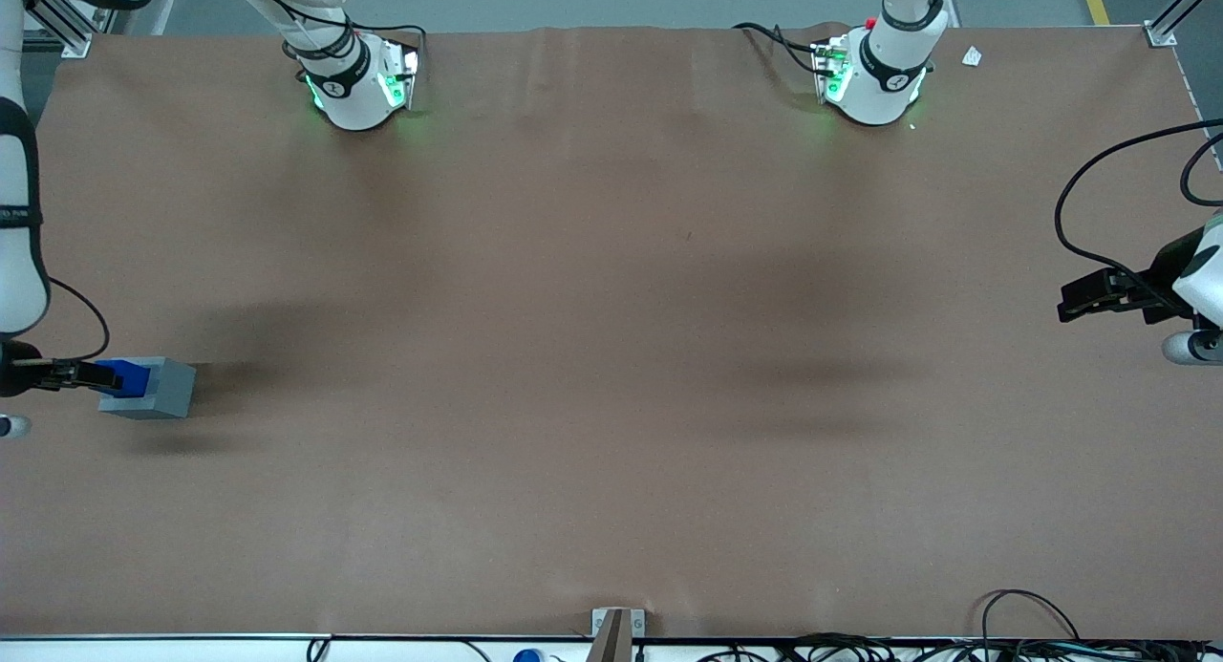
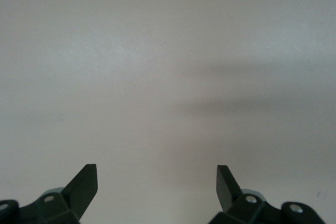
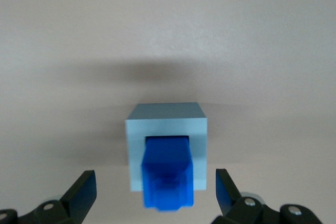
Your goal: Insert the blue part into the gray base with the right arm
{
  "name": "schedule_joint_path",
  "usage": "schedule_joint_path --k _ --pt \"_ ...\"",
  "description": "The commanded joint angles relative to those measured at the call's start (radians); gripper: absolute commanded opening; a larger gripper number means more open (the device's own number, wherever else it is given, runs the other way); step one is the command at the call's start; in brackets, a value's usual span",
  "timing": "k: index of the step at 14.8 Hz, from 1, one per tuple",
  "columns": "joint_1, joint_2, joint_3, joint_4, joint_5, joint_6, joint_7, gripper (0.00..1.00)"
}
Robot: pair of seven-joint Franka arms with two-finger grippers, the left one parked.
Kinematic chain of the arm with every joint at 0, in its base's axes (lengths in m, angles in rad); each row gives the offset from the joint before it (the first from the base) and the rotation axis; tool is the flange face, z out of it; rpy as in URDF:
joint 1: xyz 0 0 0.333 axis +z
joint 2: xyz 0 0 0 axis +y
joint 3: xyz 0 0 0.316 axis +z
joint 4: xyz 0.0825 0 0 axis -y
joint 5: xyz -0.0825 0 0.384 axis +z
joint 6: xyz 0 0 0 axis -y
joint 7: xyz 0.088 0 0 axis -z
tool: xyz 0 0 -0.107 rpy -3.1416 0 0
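The gray base (image 1: 162, 393) sits on the brown table toward the working arm's end. The blue part (image 1: 132, 376) stands in the recess in its top and sticks up out of it. The right arm's gripper (image 1: 107, 377) is directly above them. In the right wrist view the gripper (image 3: 155, 174) is open, with one finger (image 3: 84, 184) on each side of the blue part (image 3: 168, 174) and a clear gap to it on both sides. The gray base (image 3: 167, 116) shows around the part.
The two arm bases (image 1: 358, 79) (image 1: 874, 74) stand along the table edge farthest from the front camera. A small white scrap (image 1: 972, 57) lies by the second base. A metal bracket (image 1: 616, 633) and cables (image 1: 1032, 614) sit at the nearest edge.
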Motion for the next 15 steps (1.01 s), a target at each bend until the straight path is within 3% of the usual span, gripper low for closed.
schedule_joint_path --k 1,8,15 --pt "0.046 -0.105 0.008 -0.028 0.025 -0.06 0.005 1.0" --pt "0.19 -0.312 0.005 -0.129 0.038 -0.097 0.098 1.0" --pt "0.333 -0.529 0.005 -0.283 0.036 -0.094 0.335 1.0"
